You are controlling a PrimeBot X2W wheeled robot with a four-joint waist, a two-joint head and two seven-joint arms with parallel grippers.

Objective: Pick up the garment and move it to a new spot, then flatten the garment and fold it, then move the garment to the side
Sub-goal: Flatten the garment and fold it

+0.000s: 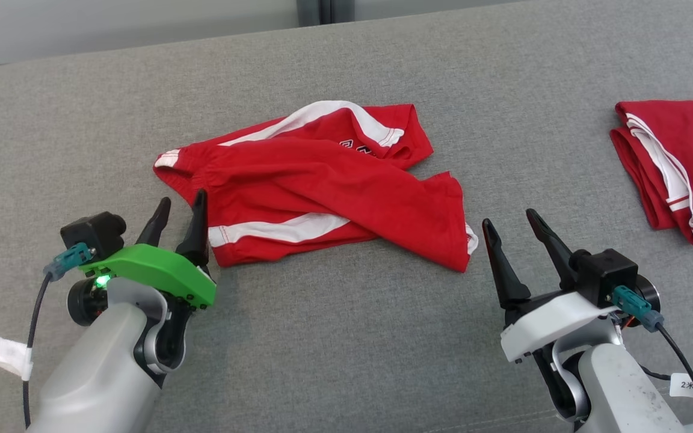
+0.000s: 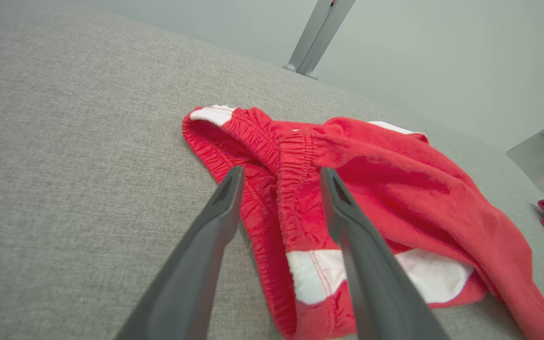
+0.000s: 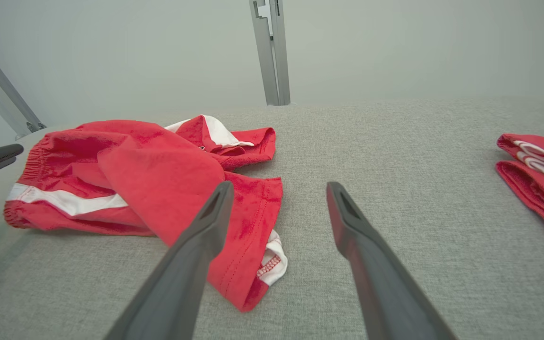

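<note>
Red shorts (image 1: 322, 186) lie rumpled on a grey surface (image 1: 346, 337), seemingly not yet flattened or folded. The left gripper (image 1: 179, 225), at the waistband, and the right gripper (image 1: 510, 222) both stand wide, empty.

I can't read the black lettering (image 1: 355, 146) on the garment (image 1: 322, 180); a fold swallows most of it. At three o'clock in the head view the frame edge cuts off the second red garment (image 1: 677, 162). In the left wrist view one finger (image 2: 366, 264) of my left tool (image 2: 282, 170) covers part of the white stripe (image 2: 314, 278). The cable tag (image 1: 686, 385) is small but reads "2米".
</note>
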